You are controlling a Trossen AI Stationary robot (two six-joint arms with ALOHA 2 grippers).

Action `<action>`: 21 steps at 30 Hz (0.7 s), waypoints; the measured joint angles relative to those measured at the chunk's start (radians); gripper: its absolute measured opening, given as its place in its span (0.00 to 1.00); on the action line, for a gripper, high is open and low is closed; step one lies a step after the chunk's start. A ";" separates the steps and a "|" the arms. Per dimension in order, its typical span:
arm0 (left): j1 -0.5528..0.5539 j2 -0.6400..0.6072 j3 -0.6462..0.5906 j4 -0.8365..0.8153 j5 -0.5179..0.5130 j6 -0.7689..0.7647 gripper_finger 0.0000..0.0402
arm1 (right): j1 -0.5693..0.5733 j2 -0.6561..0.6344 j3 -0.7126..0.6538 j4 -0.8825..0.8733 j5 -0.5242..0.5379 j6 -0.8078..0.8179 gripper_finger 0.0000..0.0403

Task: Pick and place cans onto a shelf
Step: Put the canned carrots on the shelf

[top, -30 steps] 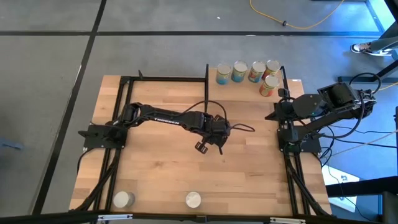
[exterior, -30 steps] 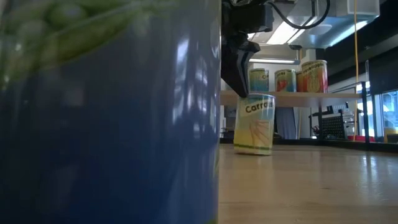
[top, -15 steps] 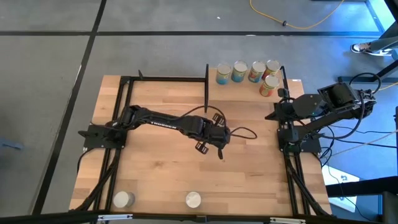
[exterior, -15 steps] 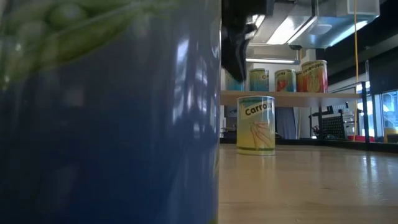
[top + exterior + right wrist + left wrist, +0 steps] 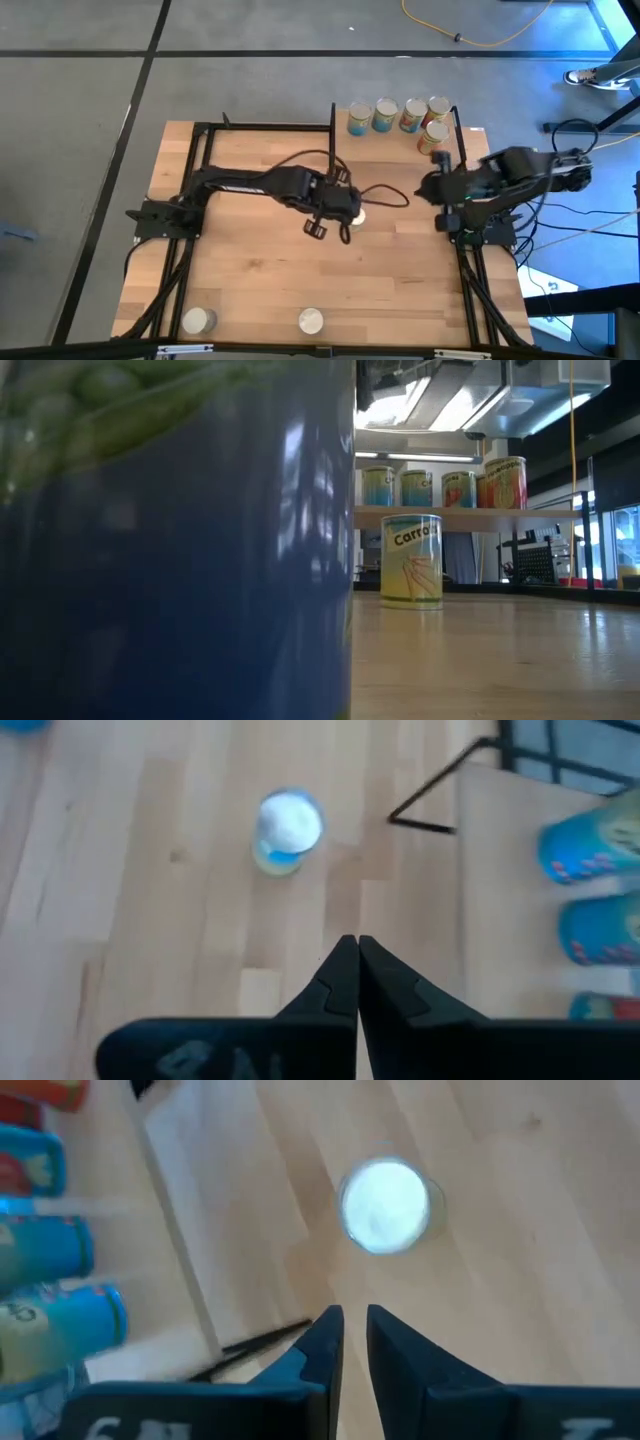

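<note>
Currently my left gripper (image 5: 327, 228) hovers, fingers slightly parted, grasping nothing, beside a yellowish-labelled tin can (image 5: 355, 215) on the wooden surface (image 5: 400, 280); my right gripper (image 5: 350, 970) is clenched empty.

Left gripper (image 5: 328, 230) mid-table, jaws narrowly apart, right gripper (image 5: 422, 189) jaws closed, empty

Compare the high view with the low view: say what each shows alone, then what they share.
Only the high view shows both arms: the left gripper hovering beside the mid-table can, the right gripper near the shelf, and two cans at the near table edge. Only the low view shows the Carrots label and a blue can filling the foreground. Both show cans on the shelf.
</note>
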 joint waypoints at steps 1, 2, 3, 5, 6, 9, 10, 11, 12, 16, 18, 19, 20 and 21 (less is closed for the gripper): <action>0.000 -0.017 -0.005 -0.014 0.003 -0.008 0.09 | 0.000 0.011 -0.017 0.015 -0.014 -0.010 0.01; 0.000 -0.035 -0.004 -0.016 0.003 -0.026 0.09 | 0.000 0.022 -0.033 0.034 -0.024 -0.016 0.01; 0.000 -0.057 -0.004 -0.032 0.002 -0.053 0.08 | 0.000 0.031 -0.049 0.052 -0.038 -0.034 0.01; 0.000 -0.090 -0.004 -0.060 -0.004 -0.105 0.07 | 0.000 0.054 -0.076 0.081 -0.070 -0.067 0.02; 0.000 -0.109 -0.004 -0.058 -0.004 -0.127 0.07 | 0.000 0.067 -0.087 0.097 -0.076 -0.084 0.03; 0.000 -0.158 -0.004 -0.078 -0.004 -0.165 0.06 | 0.000 0.108 -0.110 0.138 -0.038 -0.089 0.05; 0.000 -0.182 -0.004 -0.083 -0.004 -0.175 0.06 | 0.000 0.121 -0.116 0.151 -0.026 -0.089 0.05; -0.001 -0.201 -0.006 -0.103 -0.002 -0.187 0.06 | 0.000 0.134 -0.121 0.157 -0.019 -0.092 0.06; -0.003 -0.218 -0.005 -0.109 -0.003 -0.201 0.06 | -0.001 0.147 -0.126 0.165 -0.017 -0.096 0.06; -0.005 -0.286 -0.004 -0.133 -0.002 -0.238 0.07 | 0.000 0.204 -0.136 0.217 -0.017 -0.105 0.10; -0.005 -0.319 -0.004 -0.136 -0.002 -0.249 0.07 | 0.000 0.237 -0.136 0.236 -0.017 -0.115 0.12; -0.005 -0.335 -0.004 -0.138 -0.001 -0.252 0.07 | 0.000 0.255 -0.136 0.246 -0.017 -0.119 0.13; -0.005 -0.350 -0.004 -0.140 -0.001 -0.253 0.07 | 0.000 0.270 -0.136 0.257 -0.016 -0.120 0.14; -0.005 -0.363 -0.004 -0.139 -0.001 -0.254 0.07 | 0.000 0.286 -0.136 0.263 -0.017 -0.120 0.15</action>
